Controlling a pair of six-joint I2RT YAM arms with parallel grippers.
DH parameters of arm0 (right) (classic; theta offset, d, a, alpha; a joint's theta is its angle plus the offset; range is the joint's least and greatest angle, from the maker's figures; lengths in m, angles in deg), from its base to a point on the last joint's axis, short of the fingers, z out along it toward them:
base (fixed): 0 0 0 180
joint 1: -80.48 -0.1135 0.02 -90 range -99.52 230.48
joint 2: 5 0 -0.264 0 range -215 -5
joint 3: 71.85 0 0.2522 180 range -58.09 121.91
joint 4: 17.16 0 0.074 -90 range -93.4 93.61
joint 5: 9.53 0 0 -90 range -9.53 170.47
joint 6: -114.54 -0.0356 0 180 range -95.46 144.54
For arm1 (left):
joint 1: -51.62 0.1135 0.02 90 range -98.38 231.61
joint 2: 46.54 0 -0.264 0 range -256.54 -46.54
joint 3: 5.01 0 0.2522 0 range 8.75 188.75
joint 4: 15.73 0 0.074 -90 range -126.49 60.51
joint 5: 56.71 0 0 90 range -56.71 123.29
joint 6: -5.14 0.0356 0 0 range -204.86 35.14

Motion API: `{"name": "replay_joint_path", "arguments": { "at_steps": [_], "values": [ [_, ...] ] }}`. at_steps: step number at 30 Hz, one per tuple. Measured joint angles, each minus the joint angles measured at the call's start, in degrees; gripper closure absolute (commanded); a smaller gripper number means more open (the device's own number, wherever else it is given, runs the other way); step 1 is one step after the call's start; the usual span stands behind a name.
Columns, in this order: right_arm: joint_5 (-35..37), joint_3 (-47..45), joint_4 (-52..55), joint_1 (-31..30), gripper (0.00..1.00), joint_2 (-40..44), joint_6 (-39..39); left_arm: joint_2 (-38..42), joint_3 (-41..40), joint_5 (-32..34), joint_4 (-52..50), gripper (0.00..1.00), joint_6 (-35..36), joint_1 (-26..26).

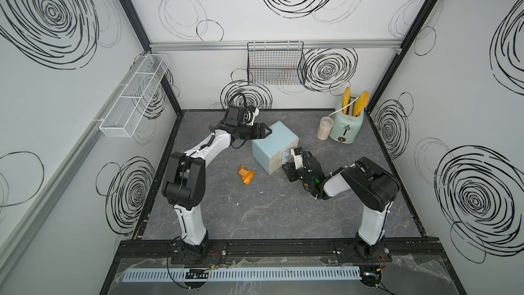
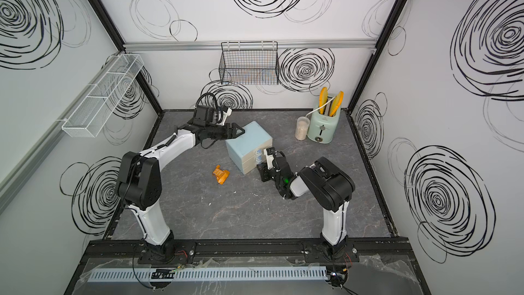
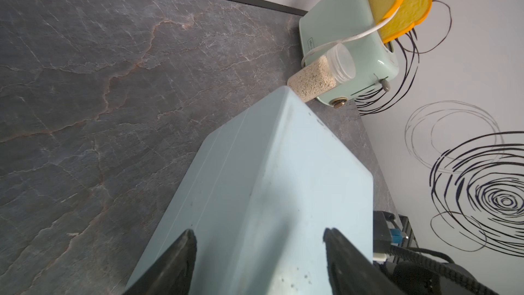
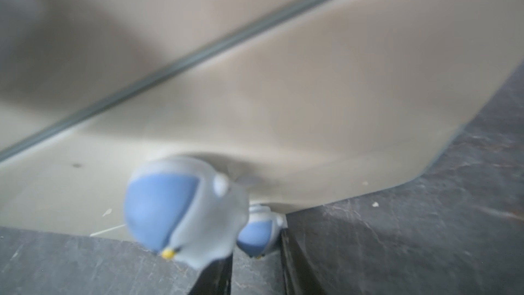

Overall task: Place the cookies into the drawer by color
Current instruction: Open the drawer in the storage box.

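Well left of the toaster [image 1: 346, 129], left gripper [image 1: 269, 131] gapes over the drawer [image 1: 273, 148]; right gripper [image 1: 285, 166] unclear.

Table [image 1: 269, 208]: drawer [image 1: 272, 143], orange cookie [image 1: 246, 175], toaster [image 1: 346, 127], jar [image 1: 324, 128]

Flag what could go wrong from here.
1. The right gripper brackets a low knob, but that view is blurred; a partial hold could slip off.
2. The left gripper only straddles the drawer at its back top corner; if it isn't clamped, a pull might drag the whole unit.
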State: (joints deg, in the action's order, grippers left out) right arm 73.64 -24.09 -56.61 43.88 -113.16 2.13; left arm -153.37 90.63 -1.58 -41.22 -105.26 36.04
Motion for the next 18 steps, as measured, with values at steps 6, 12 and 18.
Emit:
{"name": "replay_joint_path", "arguments": {
  "at_steps": [6, 12, 18],
  "values": [
    [0.2, -0.3, 0.0, -0.1, 0.77, 0.2, 0.1, 0.0, 0.0, 0.0, 0.3, 0.26, -0.2, 0.0],
    [1.0, -1.8, 0.2, -0.7, 0.75, 0.9, 0.1, 0.0, 0.0, 0.2, 0.3, 0.26, -0.2, 0.0],
    [1.2, -2.7, 0.0, -1.0, 0.57, 1.5, -0.2, 0.0, 0.0, 0.3, 0.3, 0.25, -0.2, 0.0]
  ]
}}
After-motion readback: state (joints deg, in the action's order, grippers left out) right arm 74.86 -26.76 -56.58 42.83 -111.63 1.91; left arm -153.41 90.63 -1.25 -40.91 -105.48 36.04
